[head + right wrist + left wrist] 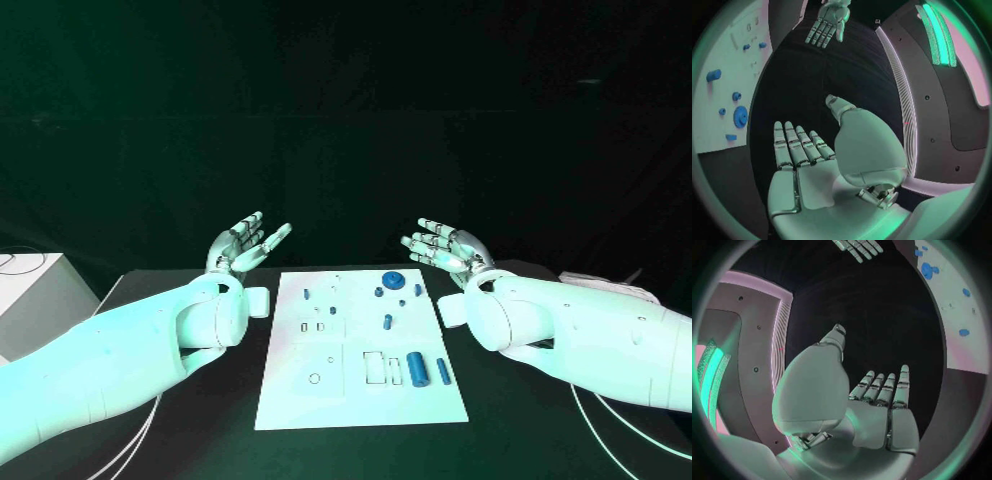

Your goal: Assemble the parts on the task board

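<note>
The white task board (361,400) lies flat in the middle of the black table. On it rest several blue parts: a round disc (392,279) near the far edge, a long cylinder (417,368) and a thin pin (444,371) near the front right, and small pieces (387,322) between. My left hand (245,243) hovers past the board's far left corner, palm facing inward, fingers spread, holding nothing. My right hand (444,246) hovers past the far right corner, likewise open and empty. The left wrist view shows my left hand (879,410) flat with the board (967,305) beside it; the right wrist view shows my right hand (798,160) and the board (729,65).
A white box (36,290) stands at the table's left edge. A pale object (599,280) lies at the right edge behind my right arm. Bare black table surrounds the board on both sides.
</note>
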`<state>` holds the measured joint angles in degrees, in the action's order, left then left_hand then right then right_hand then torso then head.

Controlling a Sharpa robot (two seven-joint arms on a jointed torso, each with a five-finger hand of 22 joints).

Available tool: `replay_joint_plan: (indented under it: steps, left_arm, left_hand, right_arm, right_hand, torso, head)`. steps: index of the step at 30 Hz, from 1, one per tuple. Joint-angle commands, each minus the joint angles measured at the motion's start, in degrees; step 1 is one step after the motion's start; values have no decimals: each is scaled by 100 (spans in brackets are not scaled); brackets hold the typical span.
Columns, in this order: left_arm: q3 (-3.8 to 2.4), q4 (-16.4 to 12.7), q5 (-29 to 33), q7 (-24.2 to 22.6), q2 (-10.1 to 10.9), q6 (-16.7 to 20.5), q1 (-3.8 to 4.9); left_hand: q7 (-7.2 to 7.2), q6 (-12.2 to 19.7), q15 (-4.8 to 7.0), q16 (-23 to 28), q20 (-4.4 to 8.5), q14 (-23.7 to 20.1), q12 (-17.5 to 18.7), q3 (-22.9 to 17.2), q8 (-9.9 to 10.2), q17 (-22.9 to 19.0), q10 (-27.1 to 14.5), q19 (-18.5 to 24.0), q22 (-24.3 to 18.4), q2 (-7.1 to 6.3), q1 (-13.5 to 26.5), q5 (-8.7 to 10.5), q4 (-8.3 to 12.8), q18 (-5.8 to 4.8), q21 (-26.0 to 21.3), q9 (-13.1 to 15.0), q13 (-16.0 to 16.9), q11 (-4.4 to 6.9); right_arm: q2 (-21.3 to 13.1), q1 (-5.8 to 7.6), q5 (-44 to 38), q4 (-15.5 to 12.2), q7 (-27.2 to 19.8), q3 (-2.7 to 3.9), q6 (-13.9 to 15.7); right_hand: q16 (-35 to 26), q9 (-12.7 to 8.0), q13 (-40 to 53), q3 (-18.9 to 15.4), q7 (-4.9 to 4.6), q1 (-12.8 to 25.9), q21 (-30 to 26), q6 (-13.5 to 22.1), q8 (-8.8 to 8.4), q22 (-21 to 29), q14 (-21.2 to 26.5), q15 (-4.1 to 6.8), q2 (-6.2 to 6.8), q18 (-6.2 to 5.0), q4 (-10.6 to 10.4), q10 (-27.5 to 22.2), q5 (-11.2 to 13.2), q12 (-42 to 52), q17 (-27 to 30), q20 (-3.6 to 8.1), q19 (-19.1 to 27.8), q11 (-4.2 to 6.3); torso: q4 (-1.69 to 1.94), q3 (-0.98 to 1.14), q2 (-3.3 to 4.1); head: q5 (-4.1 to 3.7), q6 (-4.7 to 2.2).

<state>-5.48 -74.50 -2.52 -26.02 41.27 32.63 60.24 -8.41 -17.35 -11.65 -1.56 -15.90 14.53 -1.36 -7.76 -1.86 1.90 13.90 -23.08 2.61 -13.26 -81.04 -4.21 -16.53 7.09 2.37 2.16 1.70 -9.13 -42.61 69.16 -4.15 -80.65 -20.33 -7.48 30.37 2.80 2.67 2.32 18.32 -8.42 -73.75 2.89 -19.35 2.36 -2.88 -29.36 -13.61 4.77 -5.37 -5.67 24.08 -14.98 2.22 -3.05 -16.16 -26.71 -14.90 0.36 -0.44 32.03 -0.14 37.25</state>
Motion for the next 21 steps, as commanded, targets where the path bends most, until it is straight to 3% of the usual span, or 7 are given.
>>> replay_joint_plan:
  steps: [1, 4, 5, 7, 10, 13, 21]
  left_arm:
    - [-10, 27, -200, 88, -24, -507, 11]
    - [-10, 27, -200, 88, -24, -507, 11]
    - [-6, -59, -217, -98, 145, -730, 6]
    - [-10, -119, -228, -106, 195, -759, 7]
    - [-39, -222, -259, -93, 271, -827, 8]
    - [-95, -368, -351, -57, 368, -895, 9]
    - [-217, -869, -541, 85, 661, -1013, 8]
  left_hand:
    - [-329, -219, -67, -108, -72, 395, -62, -136, -73, 65, 210, -109, 21, 60, -318, -24, -62, 92, 48, 38, 26, -29]
    - [-454, -667, -80, -342, -84, 1438, -133, -412, -175, 215, 887, -720, 96, 333, -365, 25, -45, 124, 192, 106, 76, -187]
    - [-483, -912, -102, -427, -88, 1914, -151, -497, -230, 270, 1250, -1325, 159, 412, -376, 36, -34, 96, 342, 141, 94, -243]
    - [-523, -1378, -32, -612, -75, 2763, -257, -596, -352, 383, 2033, -1837, 207, 525, -370, 57, -17, 156, 489, 214, 148, -370]
    - [-519, -1990, 75, -761, -65, 3396, -333, -701, -502, 491, 3016, -2237, 234, 588, -371, 68, 6, 298, 660, 305, 187, -373]
    - [-536, -2983, 258, -1001, 51, 4036, -458, -819, -771, 722, 3867, -2817, 315, 626, -393, 77, 51, 357, 953, 460, 232, -230]
    - [-295, -3612, 783, -2141, 631, 5556, -509, -1166, -1038, 1764, 4938, -4073, 707, 451, -375, 80, 77, 339, 1865, 583, 261, 135]
  right_arm:
    - [26, 66, -396, 81, 423, -46, -869]
    - [35, 104, -430, 120, 474, -77, -959]
    - [14, 211, -2028, 424, 223, -76, -489]
    - [23, 235, -2371, 482, 219, -75, -441]
    - [39, 282, -2914, 576, 249, -73, -393]
    - [47, 341, -3525, 654, 328, -70, -370]
    - [75, 530, -5064, 790, 737, -62, -498]
  right_hand:
    - [136, 88, 55, 199, -852, -459, 166, -631, 138, -68, -814, 34, 59, -214, 220, 729, 67, 84, -90, -38, -650, 4]
    - [321, 225, 109, 299, -748, -593, 372, -1522, 358, -135, -1905, 182, 128, -360, 392, 1773, 185, 167, -207, -34, -1544, 123]
    - [353, 276, 131, 333, -696, -626, 437, -1856, 443, -148, -2054, 236, 154, -418, 437, 2199, 231, 204, -221, -32, -1783, 176]
    - [372, 325, 139, 388, -646, -657, 475, -2216, 524, -138, -2220, 293, 185, -473, 482, 2596, 277, 206, -230, -29, -1938, 234]
    - [476, 408, 141, 486, -583, -685, 618, -2816, 668, -168, -2571, 404, 229, -522, 525, 2952, 313, 231, -271, 36, -2300, 327]
    - [612, 442, 129, 662, -501, -651, 783, -3180, 753, -196, -3023, 557, 313, -518, 520, 3389, 324, 220, -319, 205, -2732, 445]
    - [1023, 465, 131, 775, -345, -625, 1566, -3696, 798, -573, -4238, 966, 489, -485, 599, 4098, 184, 147, -605, 687, -3673, 686]
  torso:
    - [1, -2, 3]
    - [1, -2, 3]
    - [65, -29, 89]
    - [87, -32, 116]
    - [118, -36, 153]
    - [174, -45, 214]
    - [300, -55, 378]
  head:
    - [1, 0]
    - [1, 0]
    - [-114, 158]
    - [-134, 170]
    - [-158, 185]
    - [-198, 172]
    - [-316, 146]
